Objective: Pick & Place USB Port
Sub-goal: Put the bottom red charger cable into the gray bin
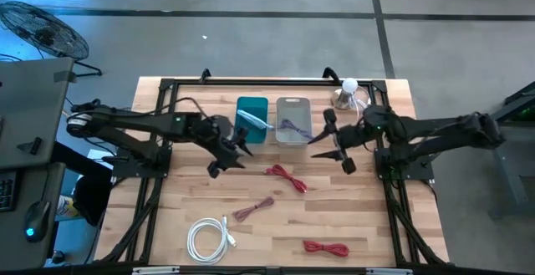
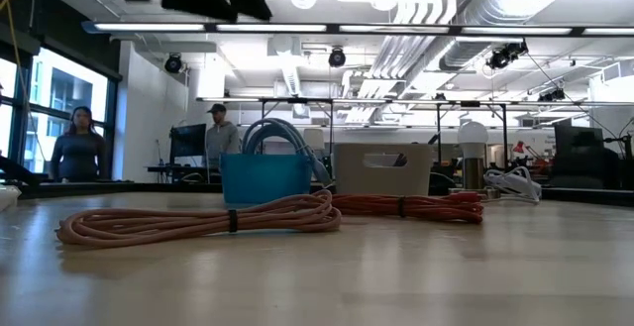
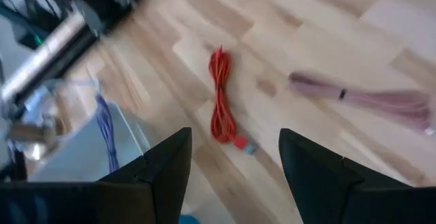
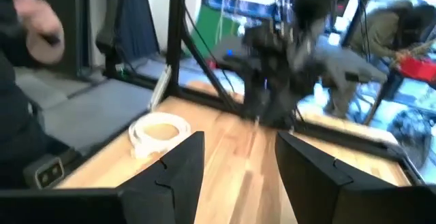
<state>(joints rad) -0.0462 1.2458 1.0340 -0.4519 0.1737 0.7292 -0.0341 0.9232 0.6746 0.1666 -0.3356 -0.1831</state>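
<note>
The red cable (image 1: 287, 177) looks light, limp and springy; its bundled middle seems the best hold. The left pincer (image 1: 227, 155) and right pincer (image 1: 338, 147) are part open, empty, above the worktop (image 1: 359, 216).

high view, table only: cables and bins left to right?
White cable → pink cable → teal bin → red cable → grey bin → second red cable.
</note>
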